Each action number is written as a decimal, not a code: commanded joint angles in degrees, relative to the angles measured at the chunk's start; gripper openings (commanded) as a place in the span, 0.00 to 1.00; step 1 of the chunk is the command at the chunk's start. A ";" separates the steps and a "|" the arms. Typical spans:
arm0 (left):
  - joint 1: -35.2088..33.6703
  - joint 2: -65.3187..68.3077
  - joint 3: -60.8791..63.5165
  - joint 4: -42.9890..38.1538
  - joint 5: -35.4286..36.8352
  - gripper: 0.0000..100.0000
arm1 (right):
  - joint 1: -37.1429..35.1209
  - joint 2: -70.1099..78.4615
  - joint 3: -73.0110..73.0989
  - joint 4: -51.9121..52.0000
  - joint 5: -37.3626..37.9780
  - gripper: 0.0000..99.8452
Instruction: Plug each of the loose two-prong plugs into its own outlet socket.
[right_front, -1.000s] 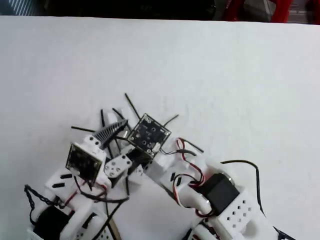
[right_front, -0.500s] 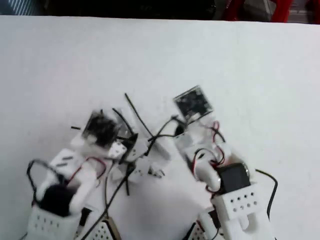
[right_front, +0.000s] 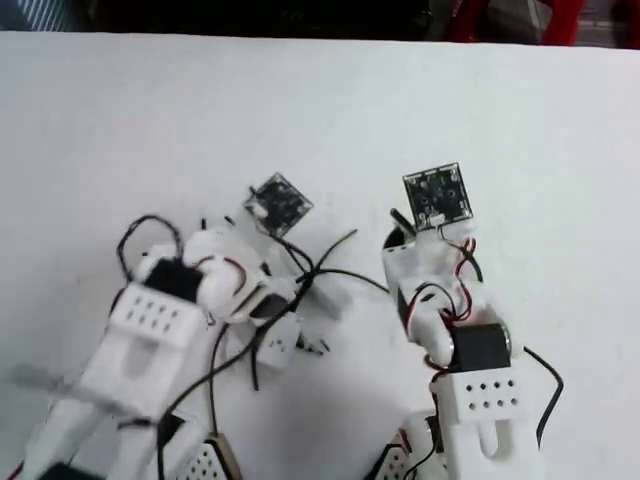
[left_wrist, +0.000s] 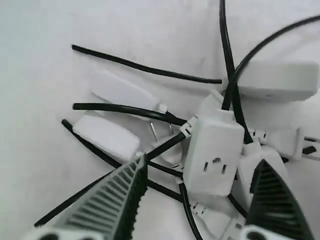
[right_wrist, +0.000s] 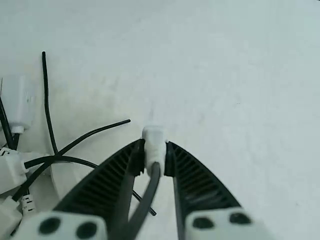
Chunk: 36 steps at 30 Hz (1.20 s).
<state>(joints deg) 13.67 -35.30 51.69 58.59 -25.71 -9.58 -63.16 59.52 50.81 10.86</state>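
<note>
Between the right jaws, a white plug (right_wrist: 153, 145)

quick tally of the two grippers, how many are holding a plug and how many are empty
Holding a plug: 1, the right gripper, jaws shut on a white plug
Empty: 1, the left gripper, jaws open above the white outlet block
Total: 2

Outlet socket (left_wrist: 212, 160) within cord tangle (right_front: 305, 285) on table (right_front: 500, 100); plug (right_wrist: 153, 142) between right jaws, right of tangle.
</note>
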 joint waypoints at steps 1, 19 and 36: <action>0.48 10.07 -4.84 0.70 -3.52 0.33 | 0.48 0.40 -0.44 -1.01 -0.35 0.02; 4.70 15.78 -10.64 3.69 3.78 0.33 | 0.48 0.31 0.18 -1.10 -0.35 0.02; 6.29 33.10 -15.30 -16.44 7.74 0.03 | 0.40 0.31 0.18 -0.92 -0.26 0.02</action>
<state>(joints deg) 19.38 -3.03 42.29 45.49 -18.24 -9.58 -63.16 60.22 50.81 10.86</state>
